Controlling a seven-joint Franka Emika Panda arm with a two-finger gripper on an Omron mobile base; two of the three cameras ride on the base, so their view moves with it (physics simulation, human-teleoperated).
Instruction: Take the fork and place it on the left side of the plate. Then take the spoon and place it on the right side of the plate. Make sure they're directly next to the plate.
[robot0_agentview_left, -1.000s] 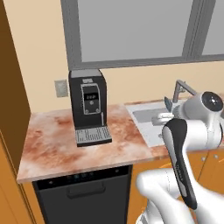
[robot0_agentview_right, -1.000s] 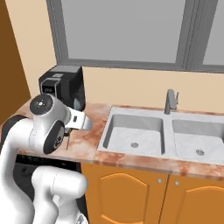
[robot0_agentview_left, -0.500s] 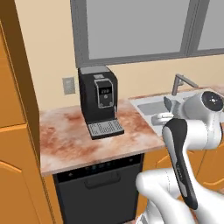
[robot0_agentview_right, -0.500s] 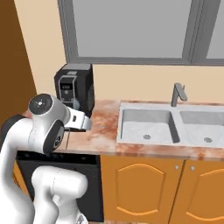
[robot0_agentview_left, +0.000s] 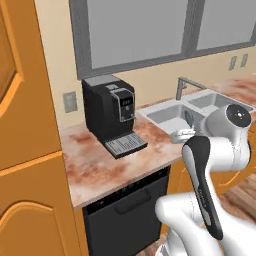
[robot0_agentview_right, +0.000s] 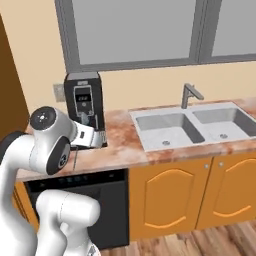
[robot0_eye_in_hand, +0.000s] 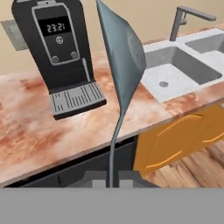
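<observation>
The spoon (robot0_eye_in_hand: 120, 65) stands upright in the hand (robot0_eye_in_hand: 109, 181), its thin handle pinched between the closed fingertips at the bottom of the hand view and its bowl rising edge-on above them. In the right base view the spoon's bowl rises above the hand and its handle shows as a thin line just below it, in front of the coffee machine. Gripping the handle partway along leaves the bowl free, which looks chosen so the spoon can later be laid flat without the fingers fouling the surface.

The spoon is carried in the air, touching nothing, above the front edge of the surface (robot0_eye_in_hand: 26, 135) near the coffee machine (robot0_eye_in_hand: 57, 48). To the right lies the double sink (robot0_eye_in_hand: 175, 70) with its tap (robot0_eye_in_hand: 186, 17) at the back edge. The plate and fork cannot be seen here, so the spoon is probably in transit toward the plate's right side, held high to clear the surface while the base travels.
</observation>
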